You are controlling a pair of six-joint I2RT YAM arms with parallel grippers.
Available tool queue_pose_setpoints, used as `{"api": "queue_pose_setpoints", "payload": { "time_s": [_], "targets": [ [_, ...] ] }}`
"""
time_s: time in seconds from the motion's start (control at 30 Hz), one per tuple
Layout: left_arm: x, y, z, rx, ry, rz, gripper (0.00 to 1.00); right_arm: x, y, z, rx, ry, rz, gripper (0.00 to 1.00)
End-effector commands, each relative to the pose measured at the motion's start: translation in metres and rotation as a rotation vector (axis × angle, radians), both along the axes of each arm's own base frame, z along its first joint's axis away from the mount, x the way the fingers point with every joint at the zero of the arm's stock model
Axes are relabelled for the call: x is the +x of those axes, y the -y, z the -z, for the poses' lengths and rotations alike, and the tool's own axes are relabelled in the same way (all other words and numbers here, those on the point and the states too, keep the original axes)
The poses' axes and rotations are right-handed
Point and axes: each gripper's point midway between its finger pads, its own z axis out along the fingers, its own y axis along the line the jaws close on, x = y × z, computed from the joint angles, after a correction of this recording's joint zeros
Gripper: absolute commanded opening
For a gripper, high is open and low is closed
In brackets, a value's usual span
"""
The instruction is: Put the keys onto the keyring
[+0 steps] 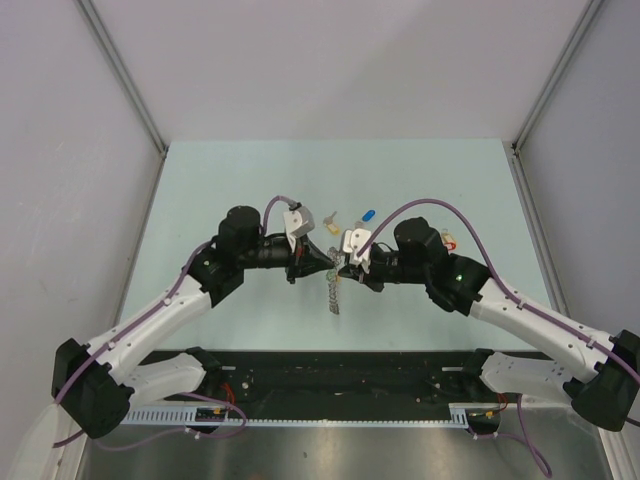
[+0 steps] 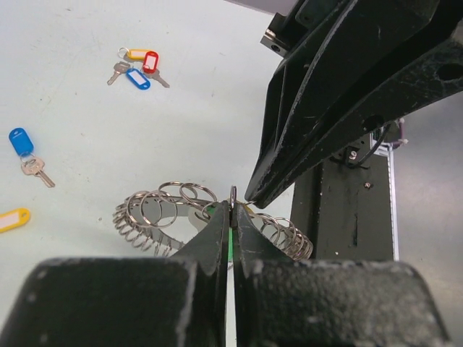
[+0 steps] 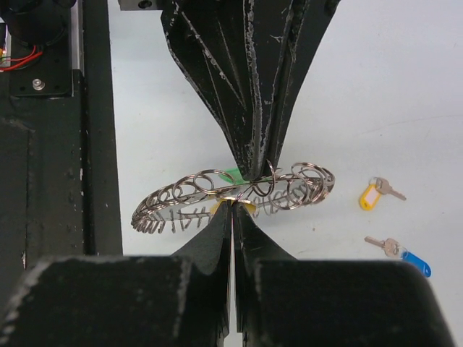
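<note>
arc of linked silver wire rings, the keyring [image 3: 181, 189], pinched from opposite sides over the pale green table [image 1: 250, 180] by left gripper [image 2: 232, 211] and right gripper [image 3: 232, 210]. both clenched, tips almost meeting, most plausibly to steady one ring for threading. green plastic tag [image 3: 230, 173] at the pinch, possibly a key going on, half hidden by black fingers. loose coloured-tag silver keys [image 2: 137, 63] lying well apart.

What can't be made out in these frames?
- Wrist views: what the left hand and right hand pinch, hidden between their shut jaws.
- Top view: keyring detail, too small, partly under the hands.
- Right wrist view: key on the green tag, behind the left hand.
</note>
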Motion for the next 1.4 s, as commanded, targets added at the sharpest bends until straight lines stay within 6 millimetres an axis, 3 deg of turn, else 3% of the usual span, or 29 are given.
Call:
{"api": "queue_pose_setpoints", "payload": {
  "time_s": [0.0,0.17,0.4,0.9,1.1,1.37],
  "targets": [
    [0.007,0.003,-0.048,-0.138,0.128,-0.020,0.01,0.001,-0.003,-0.014,0.029,0.010,0.016,0.00],
    [0.005,0.003,-0.049,-0.151,0.131,-0.015,0.00,0.005,-0.004,-0.021,0.071,0.024,0.045,0.09],
    [0.003,0.004,-0.048,-0.155,0.131,0.002,0.00,0.011,-0.005,-0.026,0.106,0.048,0.079,0.13],
    [0.003,0.005,-0.047,-0.159,0.128,0.009,0.00,0.020,-0.003,-0.034,0.169,0.081,0.154,0.15],
    [0.003,0.005,-0.047,-0.160,0.127,0.009,0.01,0.022,-0.002,-0.040,0.200,0.083,0.175,0.24],
    [0.002,0.005,-0.047,-0.164,0.129,0.013,0.00,0.023,0.000,-0.036,0.195,0.075,0.193,0.25]
  ]
}}
